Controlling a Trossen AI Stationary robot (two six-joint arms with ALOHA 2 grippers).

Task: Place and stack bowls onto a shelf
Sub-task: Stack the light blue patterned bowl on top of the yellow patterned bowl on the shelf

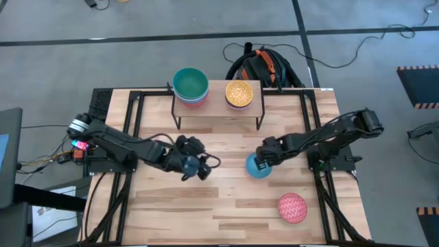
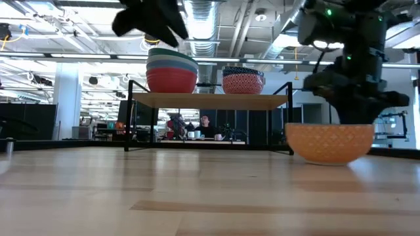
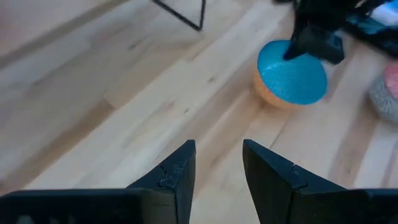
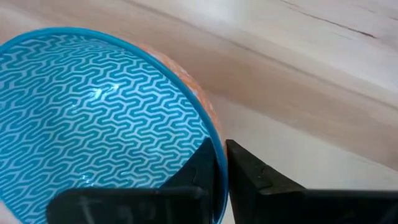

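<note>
Right hand (image 4: 222, 163) pinching blue-patterned bowl (image 4: 93, 118) rim, left hand (image 3: 217, 165) open, empty, well apart.

Stacked bowls (image 1: 190, 86) on shelf (image 1: 217, 104), two bowls on table (image 1: 226, 206)

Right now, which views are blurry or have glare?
Left wrist view: the blue bowl and floorboards look soft. Low view: bright ceiling lights glare behind the shelf, arms in silhouette. Right wrist view: a small highlight on the bowl's glaze.
</note>
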